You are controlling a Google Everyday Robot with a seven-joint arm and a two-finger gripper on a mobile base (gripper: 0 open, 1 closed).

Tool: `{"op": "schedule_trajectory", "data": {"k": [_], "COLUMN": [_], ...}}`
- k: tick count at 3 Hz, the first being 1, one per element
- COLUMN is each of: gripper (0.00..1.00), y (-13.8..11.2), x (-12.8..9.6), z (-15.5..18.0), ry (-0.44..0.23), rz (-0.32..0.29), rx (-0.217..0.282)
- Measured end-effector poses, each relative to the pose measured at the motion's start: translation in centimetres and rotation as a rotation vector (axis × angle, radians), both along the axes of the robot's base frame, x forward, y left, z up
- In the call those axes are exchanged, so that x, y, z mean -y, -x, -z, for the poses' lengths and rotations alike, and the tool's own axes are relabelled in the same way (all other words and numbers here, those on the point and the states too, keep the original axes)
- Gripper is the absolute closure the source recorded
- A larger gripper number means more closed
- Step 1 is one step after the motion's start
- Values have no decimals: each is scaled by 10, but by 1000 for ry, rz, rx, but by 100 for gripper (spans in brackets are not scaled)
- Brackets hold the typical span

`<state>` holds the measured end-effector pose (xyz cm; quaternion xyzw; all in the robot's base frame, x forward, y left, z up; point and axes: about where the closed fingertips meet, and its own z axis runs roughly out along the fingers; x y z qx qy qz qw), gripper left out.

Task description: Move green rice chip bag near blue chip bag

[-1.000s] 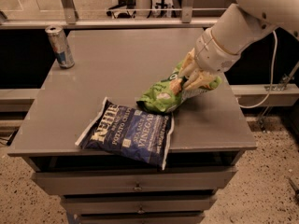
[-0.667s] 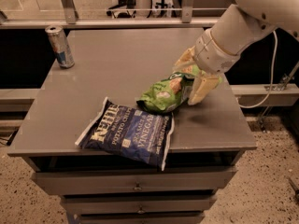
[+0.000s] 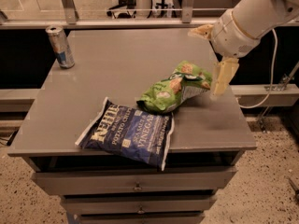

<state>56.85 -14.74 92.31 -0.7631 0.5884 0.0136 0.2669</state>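
The green rice chip bag [image 3: 176, 87] lies on the grey table [image 3: 117, 69], right of centre, its lower left edge touching the top right of the blue chip bag [image 3: 128, 132]. The blue bag lies flat at the table's front edge, its corner overhanging. My gripper [image 3: 212, 55] is open and empty, raised just right of and above the green bag. One pale finger [image 3: 222, 77] hangs beside the bag's right end, the other [image 3: 201, 31] points up and left.
A silver-blue drink can [image 3: 60, 46] stands at the table's back left corner. Drawers [image 3: 135, 185] sit under the tabletop. A rail [image 3: 140, 10] with metal posts runs behind the table. A cable [image 3: 268, 80] hangs at the right.
My gripper has let go of the green bag, opened, and risen up and to the right. The green bag now rests on the table against the blue bag.
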Motion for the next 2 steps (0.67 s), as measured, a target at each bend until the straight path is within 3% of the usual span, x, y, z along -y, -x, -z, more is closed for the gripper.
{"op": "schedule_trajectory", "data": {"k": [1, 2], "gripper": [0, 0], "y": [-11, -18], "x": [53, 56], "z": [-44, -78], "ry": [-100, -127], "rz": [112, 118], "rx": [51, 120]}}
